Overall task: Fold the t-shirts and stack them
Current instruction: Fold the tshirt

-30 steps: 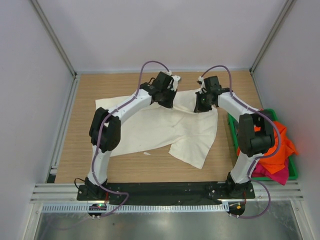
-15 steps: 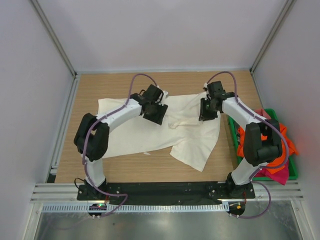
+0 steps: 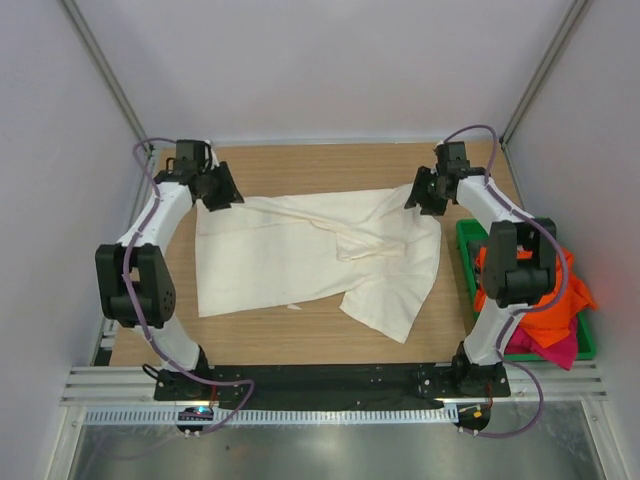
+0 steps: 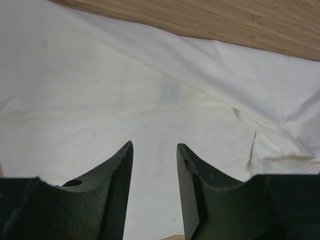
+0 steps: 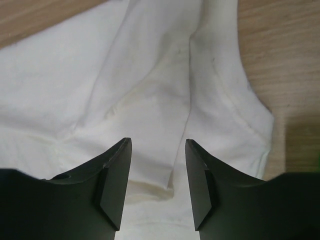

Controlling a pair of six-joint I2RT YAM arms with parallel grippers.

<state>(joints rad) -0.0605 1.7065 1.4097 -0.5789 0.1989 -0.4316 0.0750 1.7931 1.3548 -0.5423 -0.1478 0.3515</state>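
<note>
Spreading the shirt for folding, left hand and right hand are hanging apart, empty, next needing edge grips.

Large t-shirt: is lying spread out across the middle of the table, with one flap reaching toward the near edge, right of centre.
Bin: is sitting at the table's right edge, just beside the large t-shirt's right side.
Heap of t-shirts: is lying in the bin and spilling over its right rim.
Left gripper: is hanging over the large t-shirt's far left corner.
Right gripper: is hanging over the large t-shirt's far right corner, behind the bin.
</note>
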